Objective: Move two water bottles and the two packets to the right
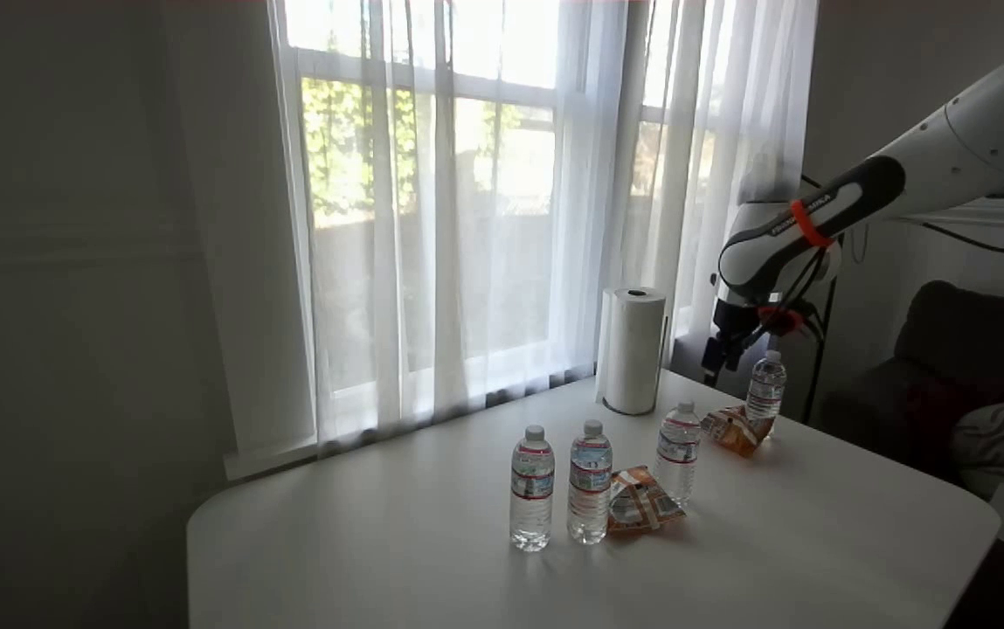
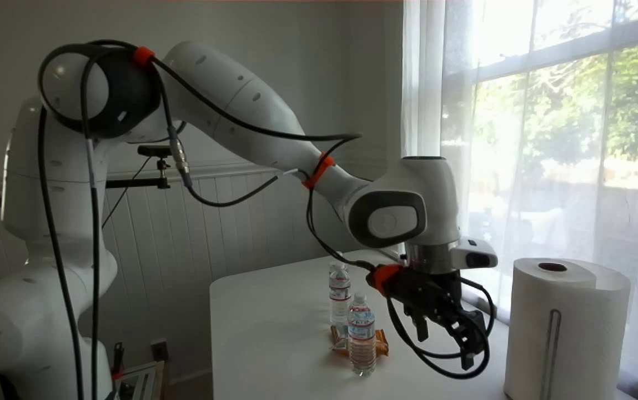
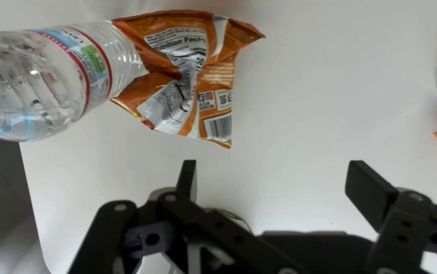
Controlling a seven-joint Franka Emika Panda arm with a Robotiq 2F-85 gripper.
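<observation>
While your tool hangs over the white surface, its fingers stand wide apart, and the wrist view shows you bare surface between their tips. Just past those tips lies a crumpled orange packet, its printed panel facing up, close against the base of an upright water bottle. You can find both in an exterior view near the surface's edge, below your arm. Well apart from them, 3 more bottles stand upright: the outermost bottle and the neighboring bottle close together, then a separate bottle nearer your arm. Between the neighboring bottle and the separate bottle you have the 2nd packet, also lying on the surface; whether it touches either, you cannot tell. All 4 bottles carry white caps and pale labels edged in red. Upright near your tool in both exterior views, a paper-towel roll stands beside the sheer curtain. In an exterior view, a black cable loops down beside your tool's fingers.
</observation>
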